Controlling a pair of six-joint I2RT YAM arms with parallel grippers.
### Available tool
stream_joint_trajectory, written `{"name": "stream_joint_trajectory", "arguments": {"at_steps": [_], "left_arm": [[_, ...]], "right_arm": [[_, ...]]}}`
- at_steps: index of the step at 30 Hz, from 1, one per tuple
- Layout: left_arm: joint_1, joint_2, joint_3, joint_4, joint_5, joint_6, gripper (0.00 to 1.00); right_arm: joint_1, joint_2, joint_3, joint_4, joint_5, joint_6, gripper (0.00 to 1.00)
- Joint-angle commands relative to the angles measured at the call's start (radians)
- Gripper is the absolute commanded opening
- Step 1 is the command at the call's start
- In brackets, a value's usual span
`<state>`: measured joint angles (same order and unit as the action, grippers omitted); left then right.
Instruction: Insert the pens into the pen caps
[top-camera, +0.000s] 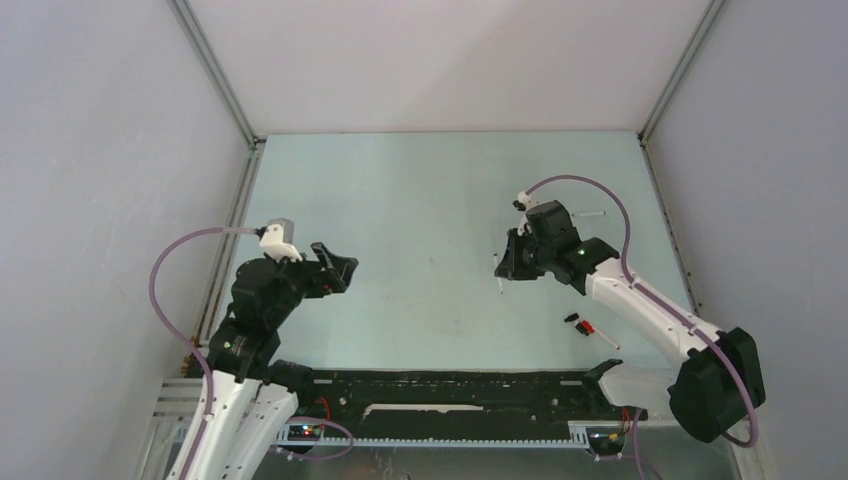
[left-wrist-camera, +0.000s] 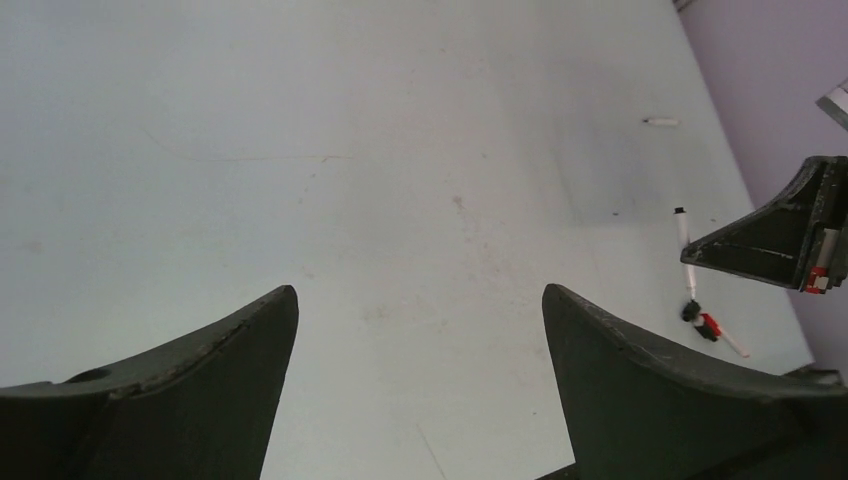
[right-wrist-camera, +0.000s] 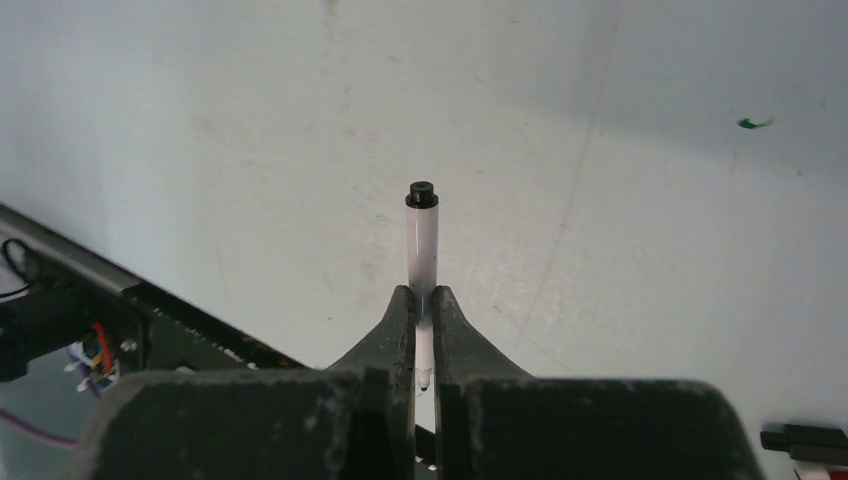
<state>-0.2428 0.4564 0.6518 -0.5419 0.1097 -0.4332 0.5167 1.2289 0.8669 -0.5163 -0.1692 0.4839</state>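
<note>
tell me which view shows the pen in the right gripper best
Right wrist: the pen fills the centre, pinched in the right gripper, black end clear. Top external shows only a thin white sliver; left wrist shows it small, far right.

Left arm (top-camera: 262, 296) holds its jaws wide apart, right arm (top-camera: 645, 300) jaws clamped.

The tabletop (top-camera: 420, 220) is pale, a light blue-green colour, with faint scratches and one small green mark (right-wrist-camera: 752, 123). Plain pale walls (top-camera: 450, 60) close it at the back and on both sides. Thin metal profiles (top-camera: 213, 70) run along the corners where the walls meet. The light is soft and even, and the shadows are weak.
</note>
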Motion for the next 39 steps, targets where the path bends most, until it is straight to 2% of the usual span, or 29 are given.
{"name": "stream_joint_trajectory", "arguments": {"at_steps": [1,4,8,14,16,19,26,39], "left_arm": [[-0.02,-0.008,-0.072,0.246,0.079,-0.136,0.93],[-0.049,0.029,-0.087,0.322,0.03,-0.214,0.93],[-0.103,0.155,-0.077,0.43,0.093,-0.325,0.87],[-0.304,0.338,-0.001,0.53,0.114,-0.304,0.86],[-0.341,0.392,0.014,0.537,0.14,-0.318,0.82],[-0.387,0.459,0.009,0.643,0.178,-0.366,0.78],[-0.448,0.498,-0.016,0.779,0.189,-0.426,0.71],[-0.484,0.56,-0.021,0.829,0.208,-0.476,0.57]], "right_arm": [[0.023,-0.073,0.036,0.043,-0.091,-0.031,0.0],[0.055,-0.105,0.011,0.076,-0.079,-0.053,0.0],[0.119,-0.137,-0.031,0.16,-0.064,-0.103,0.0],[0.228,-0.152,-0.034,0.238,-0.02,-0.161,0.0],[0.263,-0.162,-0.035,0.257,-0.001,-0.173,0.0],[0.308,-0.166,-0.034,0.278,0.022,-0.18,0.0],[0.367,-0.175,-0.035,0.29,0.05,-0.191,0.0],[0.433,-0.152,0.008,0.287,0.093,-0.215,0.0]]}}
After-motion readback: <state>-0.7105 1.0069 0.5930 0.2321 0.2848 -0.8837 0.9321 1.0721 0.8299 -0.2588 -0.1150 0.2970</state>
